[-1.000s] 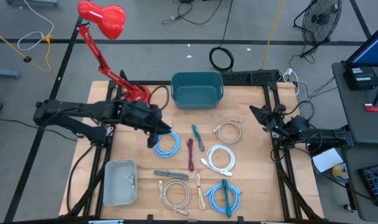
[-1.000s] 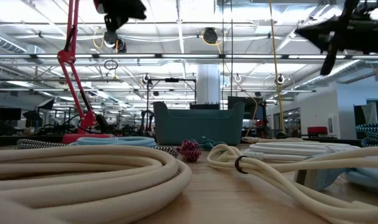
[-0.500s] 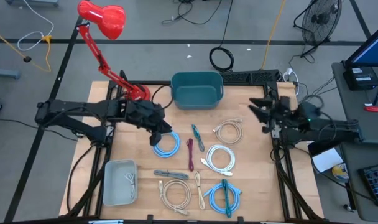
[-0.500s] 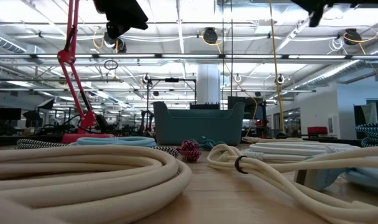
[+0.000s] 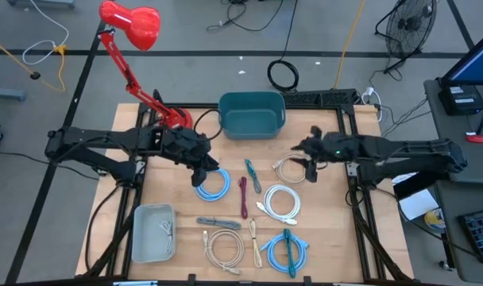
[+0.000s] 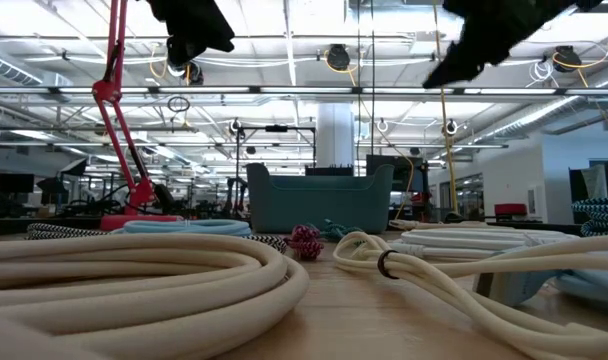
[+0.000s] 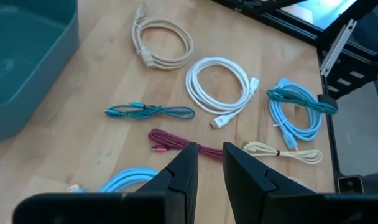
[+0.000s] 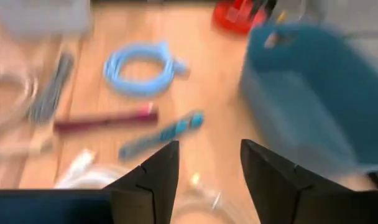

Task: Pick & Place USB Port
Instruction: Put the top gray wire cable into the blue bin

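- From above: left gripper sits over the light blue cable coil, near the red lamp base. Right gripper sits over the beige cable coil, just right of the teal bin. Other cables on the wooden table: teal braided cable, maroon cable, white cable coil, blue coil with a teal tie, cream coil, grey tray at the front left.
- At table level: both arms show only as dark shapes at the top edge, clear of the table. Thick cream cable fills the foreground; bin stands at the back.
- Left wrist: fingers stand narrowly apart, nothing between them. Below lie the maroon cable, teal braided cable, white coil and beige coil.
- Right wrist: blurred. Fingers stand well apart, holding nothing. Light blue coil, maroon cable and bin are visible beyond.
- Cannot tell which cable is the USB one; none is gripped, all lie on the table.
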{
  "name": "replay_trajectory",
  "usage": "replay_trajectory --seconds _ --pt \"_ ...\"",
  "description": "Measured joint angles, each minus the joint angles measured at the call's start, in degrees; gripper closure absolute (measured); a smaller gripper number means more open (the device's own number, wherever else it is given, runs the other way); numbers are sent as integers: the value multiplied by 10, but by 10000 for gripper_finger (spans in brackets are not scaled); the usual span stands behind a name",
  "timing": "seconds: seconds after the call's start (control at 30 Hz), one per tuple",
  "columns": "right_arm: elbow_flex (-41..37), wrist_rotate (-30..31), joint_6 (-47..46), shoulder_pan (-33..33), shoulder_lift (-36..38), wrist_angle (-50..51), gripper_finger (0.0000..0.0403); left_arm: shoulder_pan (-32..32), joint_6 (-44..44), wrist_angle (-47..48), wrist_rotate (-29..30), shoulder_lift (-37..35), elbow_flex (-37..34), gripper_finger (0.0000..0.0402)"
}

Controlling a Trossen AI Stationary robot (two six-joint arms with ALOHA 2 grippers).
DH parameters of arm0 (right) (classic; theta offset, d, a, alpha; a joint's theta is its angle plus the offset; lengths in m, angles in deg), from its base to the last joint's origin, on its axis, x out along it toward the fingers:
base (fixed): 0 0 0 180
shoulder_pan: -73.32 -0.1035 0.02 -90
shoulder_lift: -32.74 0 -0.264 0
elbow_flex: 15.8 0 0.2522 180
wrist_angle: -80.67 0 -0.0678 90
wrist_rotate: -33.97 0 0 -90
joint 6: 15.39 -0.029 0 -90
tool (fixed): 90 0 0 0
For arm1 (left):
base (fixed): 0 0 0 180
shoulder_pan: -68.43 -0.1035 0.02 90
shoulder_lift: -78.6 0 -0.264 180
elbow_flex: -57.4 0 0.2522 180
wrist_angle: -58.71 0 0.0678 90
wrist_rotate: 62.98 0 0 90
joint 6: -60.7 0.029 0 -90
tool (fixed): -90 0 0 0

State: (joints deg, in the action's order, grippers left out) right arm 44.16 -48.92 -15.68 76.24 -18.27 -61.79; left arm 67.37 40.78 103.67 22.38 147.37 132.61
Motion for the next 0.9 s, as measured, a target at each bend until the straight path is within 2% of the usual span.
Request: replay_trajectory --seconds 0.13,0.47,0.7,0.9 --pt "0 -26 25 0 -48 51 255 8 -3 3 0 0 0 325" --pt "0 -23 129 31 -143 107 261 12 -14 3 2 0 0 325" --pt "0 65 162 55 -196 123 261 17 -20 3 3 0 0 325" --pt "0 76 180 79 -230 94 261 27 -26 0 17 3 0 325"
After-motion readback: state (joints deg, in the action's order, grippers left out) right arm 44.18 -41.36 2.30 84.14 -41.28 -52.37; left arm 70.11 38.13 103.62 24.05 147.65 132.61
